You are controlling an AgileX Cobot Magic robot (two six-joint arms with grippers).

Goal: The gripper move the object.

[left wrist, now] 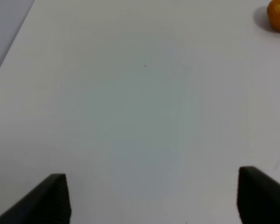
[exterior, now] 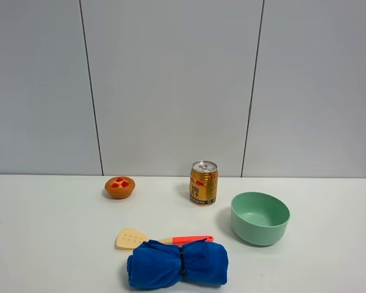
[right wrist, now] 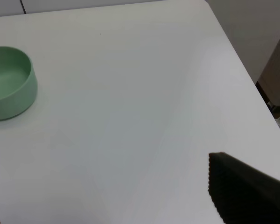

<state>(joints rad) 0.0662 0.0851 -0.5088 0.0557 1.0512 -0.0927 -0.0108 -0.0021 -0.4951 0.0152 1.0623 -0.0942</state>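
Observation:
The rolled bright-blue cloth bundle (exterior: 177, 264), cinched at its middle by a dark band, lies at the front centre of the white table (exterior: 49, 232) in the exterior view. Neither arm shows in that view. My left gripper (left wrist: 151, 186) is open and empty over bare table, its dark fingertips (left wrist: 56, 193) wide apart. My right gripper (right wrist: 102, 186) is open and empty over bare table on the right side, with one dark finger (right wrist: 238, 186) showing. The bundle is out of both wrist views.
A beige spatula with an orange-red handle (exterior: 161, 238) lies just behind the bundle, touching it. A green bowl (exterior: 260, 217) (right wrist: 9, 84) stands to the right. A gold can (exterior: 204, 182) and a small tart (exterior: 119, 187) (left wrist: 279, 16) stand further back. The table's right edge (right wrist: 233, 56) is near.

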